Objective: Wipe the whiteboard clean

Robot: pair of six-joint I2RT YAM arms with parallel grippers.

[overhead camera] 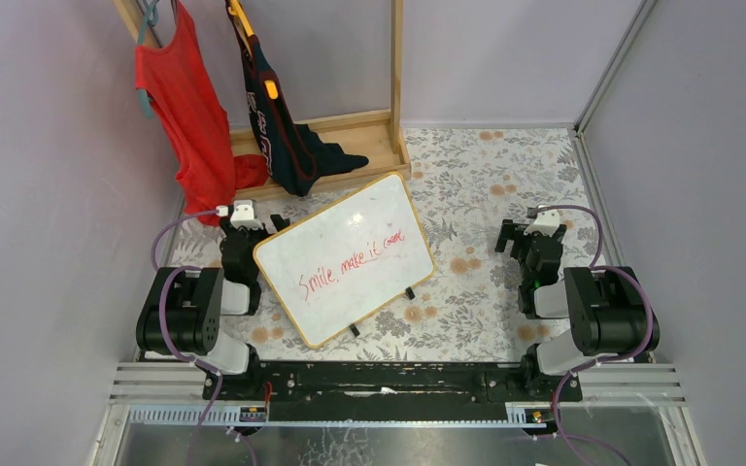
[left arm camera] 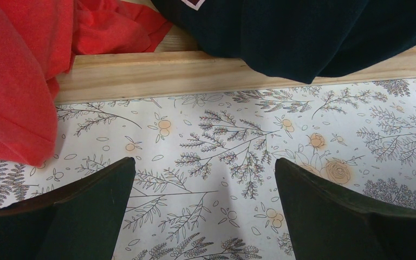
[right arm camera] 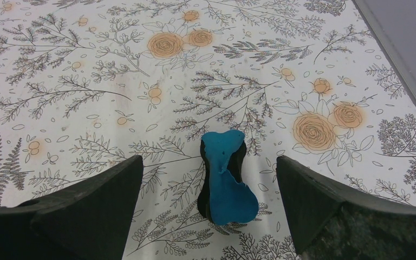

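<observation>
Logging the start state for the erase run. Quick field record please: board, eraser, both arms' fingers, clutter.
whiteboard: lying skewed on the floral table cover, between the arms
writing: red handwriting, not yet erased
eraser: blue-faced, on the cover between the right fingers, not gripped
left fingers: open, empty, over bare cover near the rack
right fingers: open, either side of the eraser
clutter: red garment and dark garment on wooden rack
</observation>
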